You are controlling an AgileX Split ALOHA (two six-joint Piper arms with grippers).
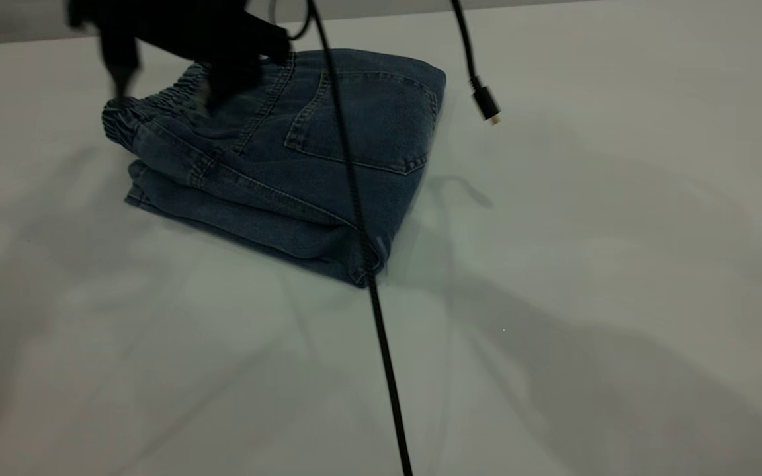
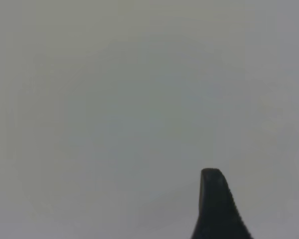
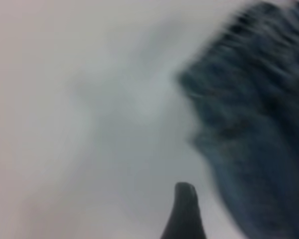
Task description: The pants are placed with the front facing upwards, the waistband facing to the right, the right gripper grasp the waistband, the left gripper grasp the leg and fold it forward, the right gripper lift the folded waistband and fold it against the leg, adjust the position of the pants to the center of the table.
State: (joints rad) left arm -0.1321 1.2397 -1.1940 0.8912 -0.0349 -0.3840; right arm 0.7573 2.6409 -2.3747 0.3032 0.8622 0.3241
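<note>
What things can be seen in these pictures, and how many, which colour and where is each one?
pants: one, blue denim, folded, far left part of the table, back pocket on top
waistband: one, blue, gathered, at the left end of the folded pants
table: one, white-grey, under everything
cable: one, black, crossing over the pants from the top edge to the bottom edge of the exterior view
plug: one, black with a gold tip, hanging on a second black cable, right of the pants
right gripper: one, black, over the waistband
left gripper: one, black, open, over bare table
</note>
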